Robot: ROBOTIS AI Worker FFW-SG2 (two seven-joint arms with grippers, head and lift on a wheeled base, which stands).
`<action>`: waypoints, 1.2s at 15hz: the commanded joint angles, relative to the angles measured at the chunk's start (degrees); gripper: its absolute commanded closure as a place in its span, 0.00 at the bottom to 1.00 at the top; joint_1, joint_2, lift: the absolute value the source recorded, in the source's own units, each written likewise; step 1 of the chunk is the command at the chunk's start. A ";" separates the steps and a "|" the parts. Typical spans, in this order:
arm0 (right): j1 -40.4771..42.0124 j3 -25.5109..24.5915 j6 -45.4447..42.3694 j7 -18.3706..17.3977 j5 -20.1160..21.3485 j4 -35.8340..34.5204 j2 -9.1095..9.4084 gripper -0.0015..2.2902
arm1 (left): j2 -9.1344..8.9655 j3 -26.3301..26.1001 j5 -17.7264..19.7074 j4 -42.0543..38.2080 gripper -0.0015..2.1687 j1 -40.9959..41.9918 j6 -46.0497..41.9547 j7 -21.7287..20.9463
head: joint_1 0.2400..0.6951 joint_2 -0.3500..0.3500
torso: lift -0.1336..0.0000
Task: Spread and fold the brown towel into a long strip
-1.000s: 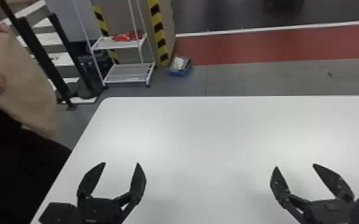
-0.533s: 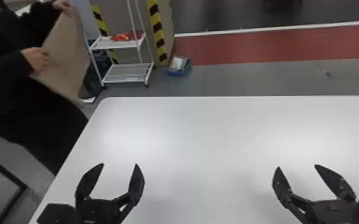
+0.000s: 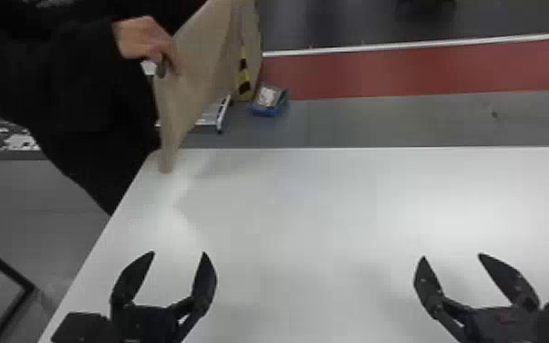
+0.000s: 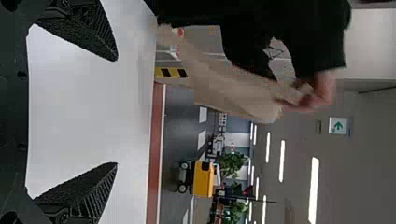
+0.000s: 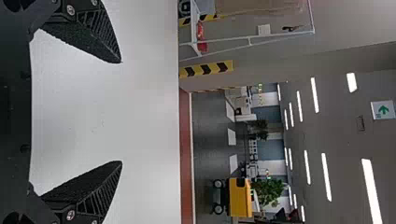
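Observation:
A person's hands hold up the brown towel, which hangs over the far left corner of the white table, its lower tip near the surface. Close to the table's left side, my left gripper is open and holds nothing, well short of the towel. My right gripper stands open at the right, also with nothing between its fingers. In the left wrist view the towel hangs beyond the open left gripper. Bare tabletop lies behind the open right gripper in the right wrist view.
The white table spans the area before both arms, its far edge running across the view. On the floor past it sit a blue box and a white rack. The person stands at the table's left edge.
The person has moved in from the left and brought the towel rightward to the table's far left corner. Both grippers have stayed in place, still open.

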 commanded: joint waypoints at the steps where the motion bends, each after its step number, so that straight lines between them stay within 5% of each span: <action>1: 0.00 0.00 0.00 0.00 0.00 0.03 0.08 0.05 | -0.15 -0.03 0.00 0.20 0.04 -0.14 0.00 0.00 | 1.00 0.76 | 0.16; 18: 0.09 -0.35 0.35 0.00 0.09 -0.06 0.08 0.05 | -0.15 -0.29 -0.26 -0.33 0.04 -0.67 1.76 -0.09 | 1.00 0.75 | 0.16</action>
